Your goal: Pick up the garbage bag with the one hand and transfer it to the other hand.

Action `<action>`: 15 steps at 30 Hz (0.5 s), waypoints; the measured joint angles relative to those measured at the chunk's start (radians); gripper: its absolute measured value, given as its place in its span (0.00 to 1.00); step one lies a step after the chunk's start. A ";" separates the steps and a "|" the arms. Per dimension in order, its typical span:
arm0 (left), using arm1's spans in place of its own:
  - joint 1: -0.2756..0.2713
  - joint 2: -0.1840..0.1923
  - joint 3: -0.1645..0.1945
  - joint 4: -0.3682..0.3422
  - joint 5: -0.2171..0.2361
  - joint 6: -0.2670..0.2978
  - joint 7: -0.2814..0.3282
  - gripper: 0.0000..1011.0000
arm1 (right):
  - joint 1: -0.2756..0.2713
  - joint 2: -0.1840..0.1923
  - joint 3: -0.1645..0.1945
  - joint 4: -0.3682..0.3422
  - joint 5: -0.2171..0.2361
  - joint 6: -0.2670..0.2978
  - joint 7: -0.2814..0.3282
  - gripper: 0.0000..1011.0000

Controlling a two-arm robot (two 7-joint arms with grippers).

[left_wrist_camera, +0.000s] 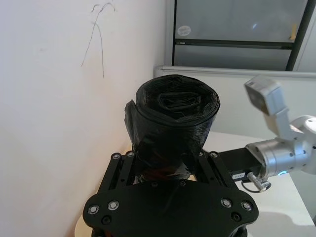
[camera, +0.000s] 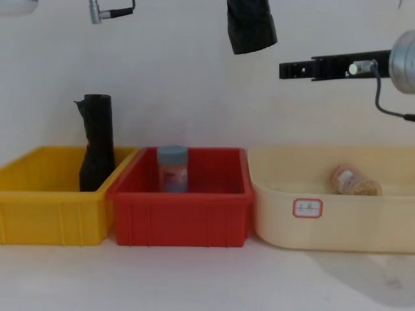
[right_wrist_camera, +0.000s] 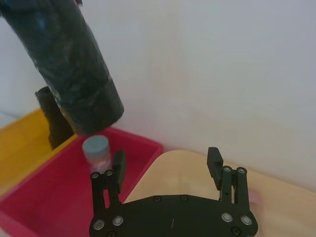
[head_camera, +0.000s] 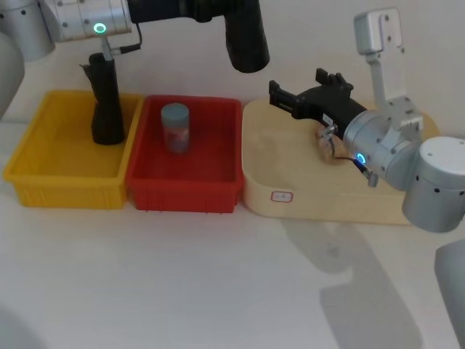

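Three bins in a row on the table: yellow bin point(head_camera: 43, 171), red bin point(head_camera: 218, 182), cream tray point(head_camera: 290, 182). All sit well below both grippers.

The one hand point(left_wrist_camera: 165, 170), on the left-side arm, is raised high above the red bin and pinches the garbage bag point(head_camera: 245, 36) at its base; the roll's free end hangs out past the fingertips. In the chest view the bag point(camera: 251, 26) hangs well clear of the bins.

The other hand point(head_camera: 290, 98), on the right-side arm, hovers over the cream tray, fingers spread, pointing toward the bag. In the right wrist view the bag point(right_wrist_camera: 69, 69) is ahead of its open fingers point(right_wrist_camera: 213, 160), higher and off to one side, not yet between them.

Judgement: handover approach. To do it well, the right gripper should rise and advance until the free end lies squarely between its fingers, close on the exposed length clear of the left fingertips, and the left should release only after that grip is firm. Glossy plastic may slip, so take a deep bite.

Smaller items below: slim black roll point(head_camera: 106, 102) upright in the yellow bin; grey-capped jar point(head_camera: 175, 127) in the red bin; small jar point(camera: 353, 181) on its side in the tray.
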State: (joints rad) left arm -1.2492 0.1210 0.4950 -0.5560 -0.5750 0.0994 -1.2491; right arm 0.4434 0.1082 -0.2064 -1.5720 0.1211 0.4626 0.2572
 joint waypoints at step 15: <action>0.003 -0.003 0.035 -0.029 0.017 0.052 0.068 0.46 | -0.030 0.020 -0.016 -0.077 -0.031 -0.047 -0.021 0.99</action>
State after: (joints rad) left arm -1.2459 0.1183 0.5299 -0.5847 -0.5581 0.1516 -1.1810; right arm 0.4136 0.1287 -0.2221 -1.6490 0.0904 0.4151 0.2364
